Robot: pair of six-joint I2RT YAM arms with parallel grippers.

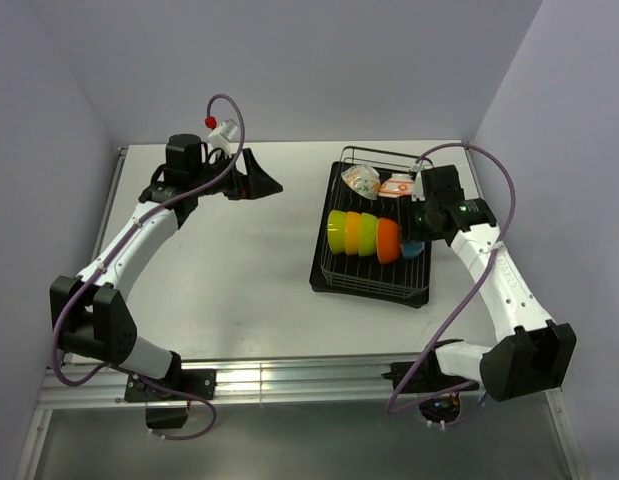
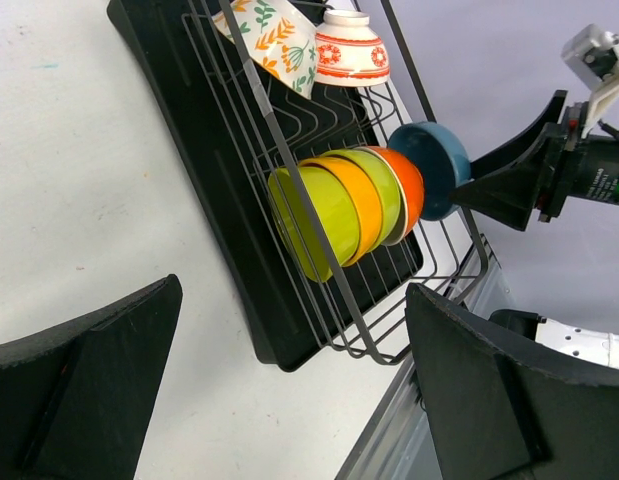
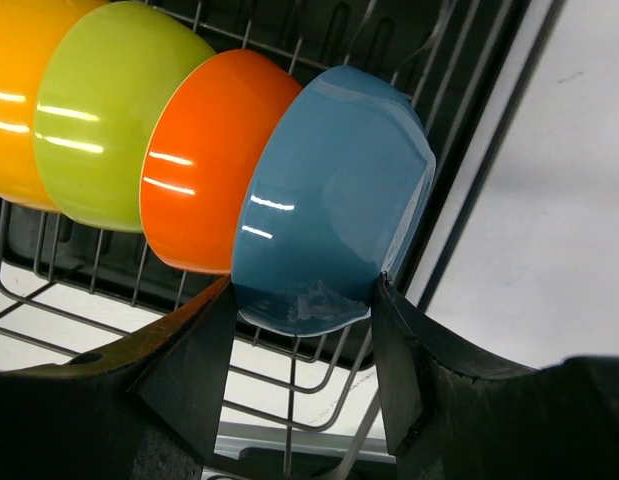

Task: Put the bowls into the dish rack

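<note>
Near the right edge of the bench (image 1: 229,280), toward the far right corner: the dish rack (image 1: 369,283), long side running far to near. Standing on edge in a tight row across its near half, left to right in the top view: a lime green bowl (image 1: 335,231), an orange bowl (image 1: 352,233), a second lime green bowl (image 1: 369,234), a red-orange bowl (image 1: 388,240). Pinched at the right end of that row, between the closed-in fingers (image 3: 204,340) of the right gripper (image 1: 416,240): the blue bowl (image 1: 411,251), on edge, nested against the red-orange one, over the wires by the rack's right rim; cannot tell whether resting on them. At the rack's far end, a cream-white bowl with leaf marks (image 1: 361,180), tilted, beside a white bowl with a red pattern (image 1: 396,186). Over by the far edge, left of the middle, well apart from the rack: the left gripper (image 1: 267,181), jaws spread wide, holding nothing.
</note>
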